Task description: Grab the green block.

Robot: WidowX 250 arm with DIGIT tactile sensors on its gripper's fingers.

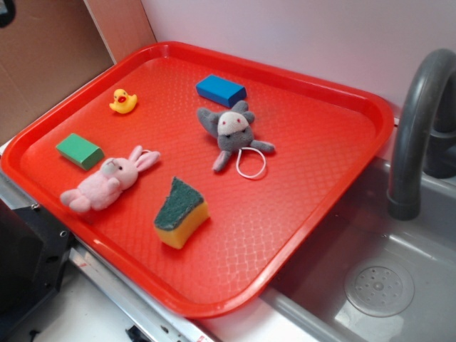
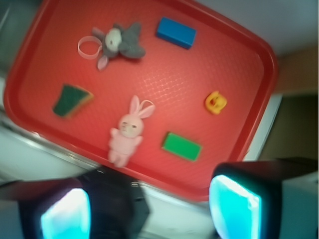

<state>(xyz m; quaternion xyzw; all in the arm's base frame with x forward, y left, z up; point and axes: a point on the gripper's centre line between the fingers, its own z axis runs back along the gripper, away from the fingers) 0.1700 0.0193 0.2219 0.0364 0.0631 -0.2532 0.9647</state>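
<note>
Green block (image 1: 80, 150) is lying flat near the tray's (image 1: 313, 235) left edge, just beside the pink rabbit (image 1: 108, 184). Your gripper (image 2: 149, 209) is hovering wide apart, holding nothing; descend squarely, avoiding the rabbit.

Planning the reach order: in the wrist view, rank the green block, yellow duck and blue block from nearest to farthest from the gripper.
1. green block, just above the gripper, slightly right.
2. yellow duck, farther up, right side of the tray.
3. blue block, near the tray's far edge.
</note>
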